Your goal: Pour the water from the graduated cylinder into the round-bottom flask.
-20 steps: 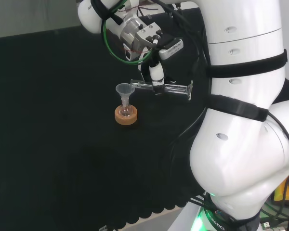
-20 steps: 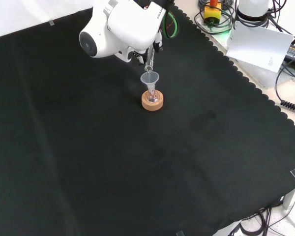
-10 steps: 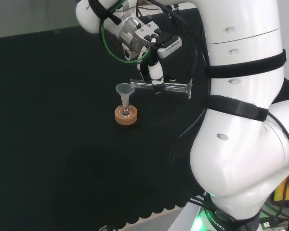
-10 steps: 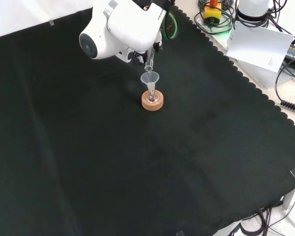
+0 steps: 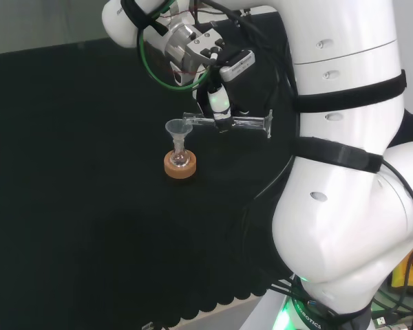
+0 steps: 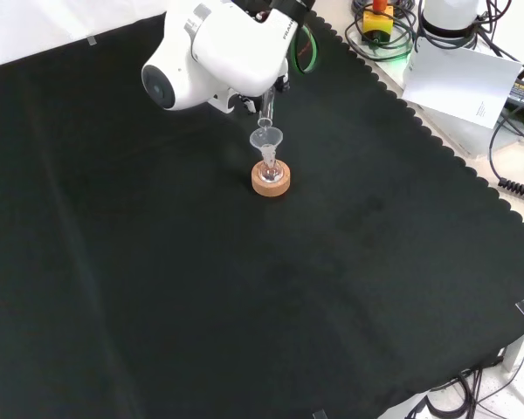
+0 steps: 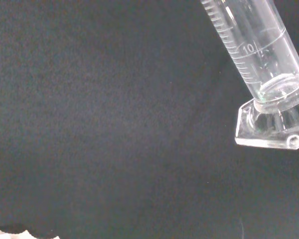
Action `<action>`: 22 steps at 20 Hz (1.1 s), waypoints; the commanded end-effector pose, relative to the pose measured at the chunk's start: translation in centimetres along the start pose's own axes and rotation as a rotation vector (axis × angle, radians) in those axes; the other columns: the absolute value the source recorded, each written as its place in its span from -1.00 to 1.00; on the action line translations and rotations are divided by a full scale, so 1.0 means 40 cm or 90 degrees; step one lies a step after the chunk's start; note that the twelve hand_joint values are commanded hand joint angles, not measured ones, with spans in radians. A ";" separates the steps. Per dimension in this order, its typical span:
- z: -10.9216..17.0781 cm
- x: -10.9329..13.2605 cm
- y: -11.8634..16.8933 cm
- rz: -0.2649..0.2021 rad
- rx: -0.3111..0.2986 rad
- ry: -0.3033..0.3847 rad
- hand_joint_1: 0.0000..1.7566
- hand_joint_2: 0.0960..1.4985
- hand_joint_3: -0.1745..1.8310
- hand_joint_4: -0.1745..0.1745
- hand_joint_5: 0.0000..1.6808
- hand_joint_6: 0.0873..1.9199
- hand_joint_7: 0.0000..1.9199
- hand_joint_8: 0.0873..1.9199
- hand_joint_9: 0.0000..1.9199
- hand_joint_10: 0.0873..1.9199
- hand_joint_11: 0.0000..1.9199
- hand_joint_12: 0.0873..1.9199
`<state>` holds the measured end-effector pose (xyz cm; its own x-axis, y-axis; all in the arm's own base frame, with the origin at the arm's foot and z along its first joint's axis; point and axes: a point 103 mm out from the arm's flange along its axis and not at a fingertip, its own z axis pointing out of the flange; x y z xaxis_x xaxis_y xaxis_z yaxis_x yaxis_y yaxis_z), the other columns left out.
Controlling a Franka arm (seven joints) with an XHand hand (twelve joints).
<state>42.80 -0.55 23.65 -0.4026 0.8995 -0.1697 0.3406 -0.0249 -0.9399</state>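
tipping: graduated cylinder clamped in hand, now slightly steeper, spout over funnel; pour continuing into round-bottom flask.

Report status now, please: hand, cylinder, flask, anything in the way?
Hand shut on cylinder. Cylinder about level, mouth at the funnel. Funnel sits in flask on cork ring. Nothing in the way.

hand grips cylinder lying level | its mouth over funnel | funnel in flask on ring, lower left of hand, head view
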 end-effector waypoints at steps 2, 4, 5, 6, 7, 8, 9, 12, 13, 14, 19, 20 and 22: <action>-0.012 0.030 -0.007 0.005 0.006 -0.011 0.42 0.50 -0.83 -1.00 0.07 0.11 -0.03 0.11 0.46 -0.98 0.18 -0.20; -0.008 0.022 -0.007 0.002 0.005 -0.012 0.42 0.50 -0.83 -1.00 0.07 0.11 -0.03 0.11 0.46 -0.98 0.18 -0.20; -0.008 0.021 -0.007 0.003 0.007 -0.012 0.42 0.50 -0.83 -1.00 0.07 0.11 -0.03 0.11 0.46 -0.98 0.18 -0.20; -0.007 0.019 -0.007 0.006 0.008 -0.014 0.42 0.50 -0.83 -1.00 0.07 0.11 -0.03 0.11 0.46 -0.98 0.18 -0.20; -0.007 0.019 -0.009 0.009 0.008 -0.016 0.42 0.50 -0.83 -1.00 0.07 0.11 -0.03 0.11 0.47 -0.98 0.18 -0.20; -0.006 0.018 -0.010 0.013 0.008 -0.019 0.42 0.50 -0.83 -1.00 0.07 0.11 -0.03 0.11 0.47 -0.99 0.18 -0.20; -0.006 0.019 -0.013 0.016 0.008 -0.021 0.42 0.50 -0.83 -1.00 0.07 0.11 -0.03 0.11 0.47 -0.99 0.18 -0.20; -0.009 0.023 -0.022 0.021 0.009 -0.026 0.42 0.50 -0.83 -1.00 0.07 0.11 -0.03 0.11 0.47 -0.99 0.18 -0.20; -0.008 0.022 -0.022 0.020 0.008 -0.027 0.42 0.50 -0.83 -1.00 0.07 0.11 -0.03 0.11 0.47 -0.99 0.18 -0.20; -0.008 0.021 -0.023 0.020 0.008 -0.027 0.42 0.50 -0.83 -1.00 0.07 0.11 -0.03 0.11 0.47 -0.99 0.18 -0.20; -0.010 0.022 -0.026 0.021 0.007 -0.027 0.42 0.50 -0.83 -1.00 0.07 0.11 -0.03 0.11 0.47 -0.99 0.18 -0.20; -0.010 0.022 -0.026 0.021 0.008 -0.028 0.42 0.50 -0.83 -1.00 0.07 0.11 -0.03 0.11 0.47 -0.99 0.18 -0.21; -0.010 0.023 -0.026 0.021 0.008 -0.027 0.42 0.50 -0.83 -1.00 0.07 0.11 -0.03 0.11 0.47 -0.99 0.18 -0.21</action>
<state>42.45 0.44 24.60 -0.4275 0.8784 -0.2137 0.3443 -0.0603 -0.9369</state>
